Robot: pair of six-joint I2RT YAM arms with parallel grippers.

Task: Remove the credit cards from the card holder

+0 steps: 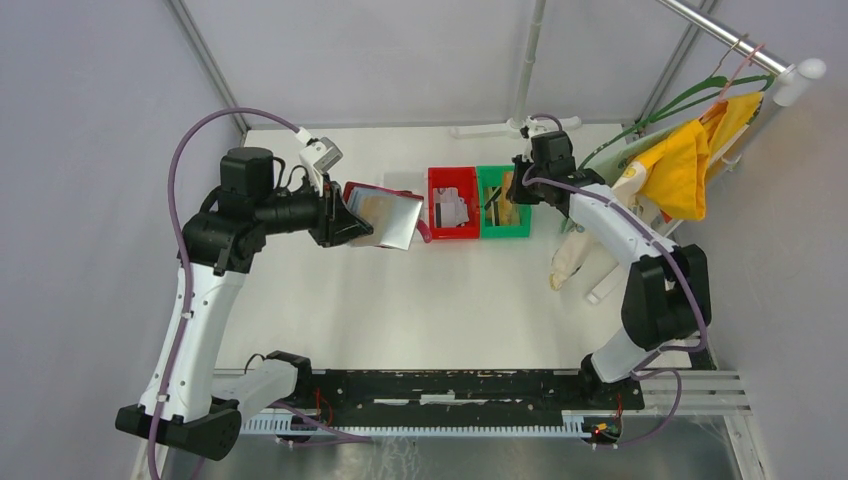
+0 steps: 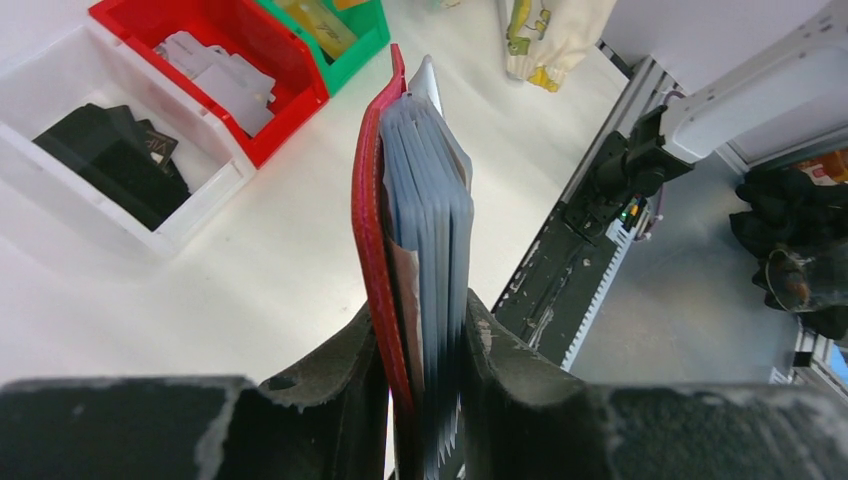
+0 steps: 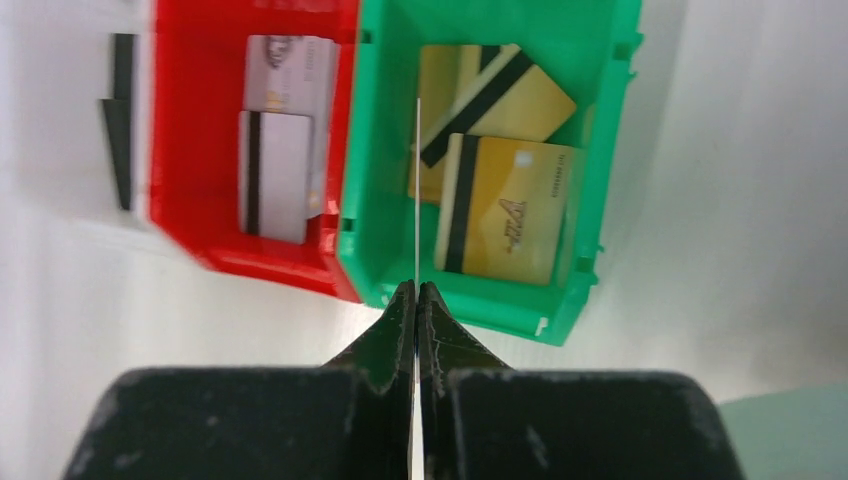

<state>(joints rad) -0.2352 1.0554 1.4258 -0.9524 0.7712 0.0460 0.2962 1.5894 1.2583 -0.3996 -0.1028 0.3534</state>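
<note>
My left gripper (image 1: 345, 222) (image 2: 420, 340) is shut on the card holder (image 1: 385, 215), holding it above the table left of the bins. Its red cover (image 2: 372, 220) and a stack of clear sleeves (image 2: 432, 200) stand edge-on between the fingers. My right gripper (image 1: 512, 190) (image 3: 416, 292) is shut on one credit card (image 3: 416, 190), seen edge-on as a thin pale line above the green bin (image 3: 600, 150). Three gold credit cards (image 3: 505, 205) lie in that bin. Grey cards (image 3: 275, 170) lie in the red bin (image 3: 180, 150), and dark cards (image 2: 100, 150) in a clear bin (image 2: 215, 185).
The red bin (image 1: 432, 205) and green bin (image 1: 525, 205) stand side by side mid-table. A yellow garment (image 1: 690, 160) hangs on a rack at the right, with pale bags (image 1: 575, 260) below it. A black rail (image 1: 450, 385) runs along the near edge.
</note>
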